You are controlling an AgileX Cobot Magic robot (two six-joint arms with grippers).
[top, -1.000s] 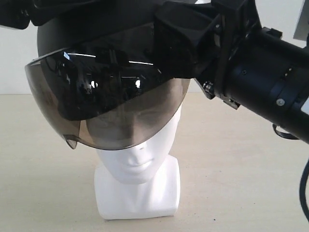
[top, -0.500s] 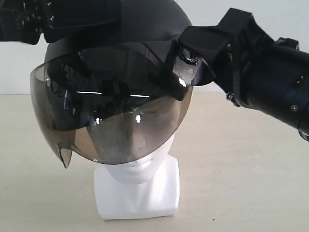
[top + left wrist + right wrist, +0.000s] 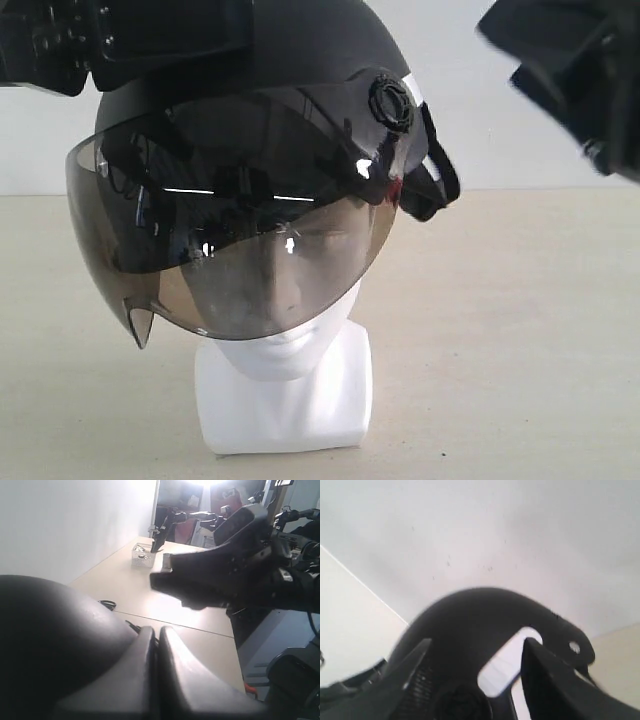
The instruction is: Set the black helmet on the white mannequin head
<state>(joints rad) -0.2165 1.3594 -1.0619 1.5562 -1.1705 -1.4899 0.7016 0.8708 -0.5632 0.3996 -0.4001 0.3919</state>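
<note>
The black helmet (image 3: 290, 60) sits tilted on the white head (image 3: 285, 400), which stands on the table (image 3: 500, 350). Its smoky visor (image 3: 230, 250) hangs over the face down to the lips. The left fingers (image 3: 175, 670) lie pressed together with only a thin dark line between them. They rest right against the helmet's dome, which bulges just beside them. Whether they pinch any part of it cannot be told. The right fingers (image 3: 542, 680) are spread apart and grasp nothing. The helmet lies beyond their tips and clear of them, with its round side pivot (image 3: 391, 102) facing them. In the exterior view these fingers are blurred.
</note>
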